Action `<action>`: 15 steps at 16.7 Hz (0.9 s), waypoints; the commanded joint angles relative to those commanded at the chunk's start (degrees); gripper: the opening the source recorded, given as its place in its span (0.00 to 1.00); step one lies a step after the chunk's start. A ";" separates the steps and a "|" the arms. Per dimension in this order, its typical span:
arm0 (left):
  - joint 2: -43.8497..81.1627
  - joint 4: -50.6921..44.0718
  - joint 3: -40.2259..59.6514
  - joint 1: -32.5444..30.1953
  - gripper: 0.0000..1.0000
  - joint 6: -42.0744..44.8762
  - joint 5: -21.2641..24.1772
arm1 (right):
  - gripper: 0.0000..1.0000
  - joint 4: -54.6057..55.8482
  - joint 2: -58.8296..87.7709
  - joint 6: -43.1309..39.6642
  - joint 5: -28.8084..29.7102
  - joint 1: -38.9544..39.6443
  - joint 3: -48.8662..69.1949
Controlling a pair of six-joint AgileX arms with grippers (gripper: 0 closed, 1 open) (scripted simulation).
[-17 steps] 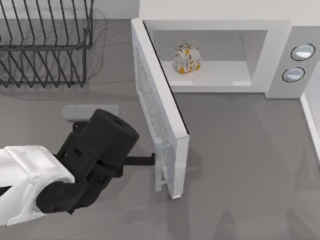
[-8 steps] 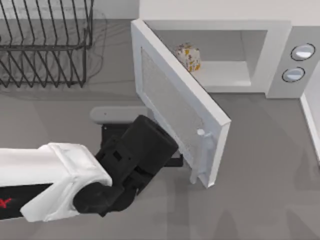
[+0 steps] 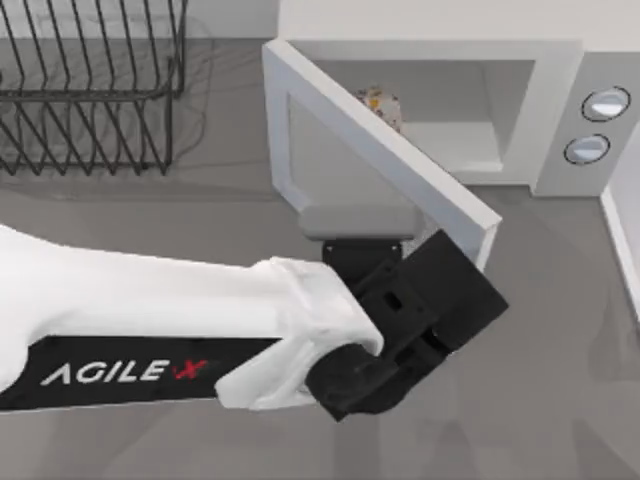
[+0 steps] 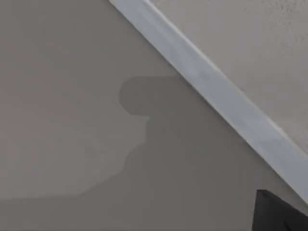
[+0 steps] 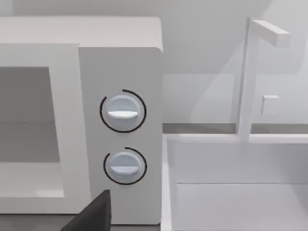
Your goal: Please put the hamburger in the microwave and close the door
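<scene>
Top view: left gripper (image 3: 440, 275) pressed behind the half-shut door (image 3: 385, 150), grip state impossible to tell; hamburger (image 3: 382, 102) inside the microwave (image 3: 555, 110); stiff, hinged slab, likely best pushed near its free edge.

Door swinging toward the microwave, left arm following behind it

The door (image 3: 385, 150) is swinging from nearly square-on to the microwave (image 3: 520, 70) round to a slant across its mouth, its free edge now reaching toward the dial panel. It is covering more and more of the hamburger (image 3: 382, 100), now just peeking above its top edge. The left arm is stretching across the worktop (image 3: 560, 400) from the left, its black wrist pressing in behind the door's free end.
</scene>
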 joint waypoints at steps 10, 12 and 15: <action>6.27 -4.10 7.32 -2.76 0.00 -3.28 -1.45 | 1.00 0.00 0.00 0.00 0.00 0.00 0.00; 10.08 -6.76 13.06 -4.26 0.00 -4.72 -2.01 | 1.00 0.00 0.00 0.00 0.00 0.00 0.00; 16.03 -11.33 23.43 -6.28 0.00 -7.05 -2.69 | 1.00 0.00 0.00 0.00 0.00 0.00 0.00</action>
